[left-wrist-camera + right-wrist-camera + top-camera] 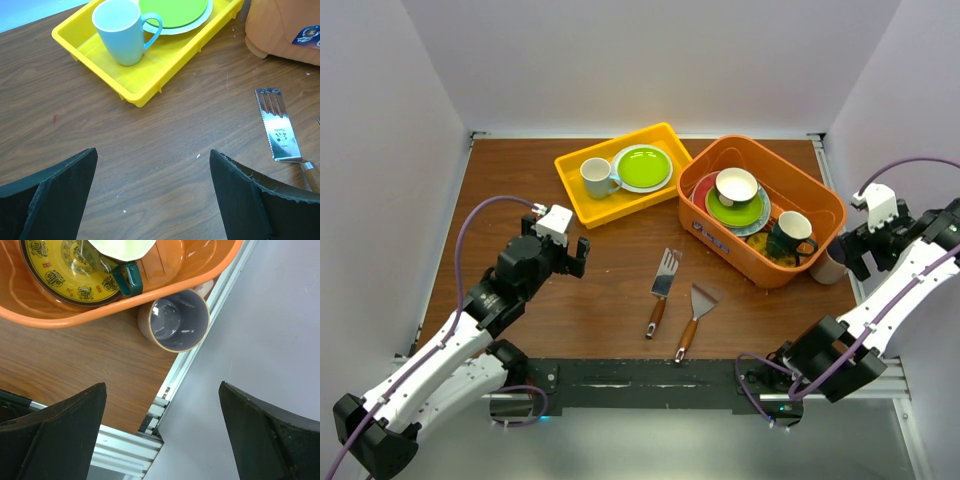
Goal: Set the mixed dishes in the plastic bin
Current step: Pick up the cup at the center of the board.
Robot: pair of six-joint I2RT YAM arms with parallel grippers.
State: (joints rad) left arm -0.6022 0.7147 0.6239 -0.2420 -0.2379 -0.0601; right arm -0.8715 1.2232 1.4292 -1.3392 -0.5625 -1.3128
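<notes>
Most of the load is in the orange bin (740,258). A red-rimmed plate stack (738,212) sits there with a white bowl (736,185) on top. The dark-teal mug (790,236) stands on the yellow patterned plate (60,270) at the bin's near end. We judge that flat things went low and tall things on top so that nothing tips.

Outside the bin, a tan cup with a grey inside (175,320) stands upright at the table's right edge. It is just beside the bin's outer wall; we cannot tell whether it touches. The right gripper (162,387) hangs above and a little to the right of it, fingers spread wide with nothing between them. It looks lined up for an angled grab on this cup. The risk is the tight spot between the bin wall and the table edge, so a finger may bump the bin.

The left gripper (153,151) hovers over bare table (520,190) with its jaws also parted and holding nothing. It faces the yellow tray (620,208), which holds a lime green plate (642,167) and a pale-blue-handled mug (122,30). That plate is likely the left arm's next pick, being on its side of the table.

Two wooden-handled spatulas (662,290) lie flat mid-table, apart from both arms.
</notes>
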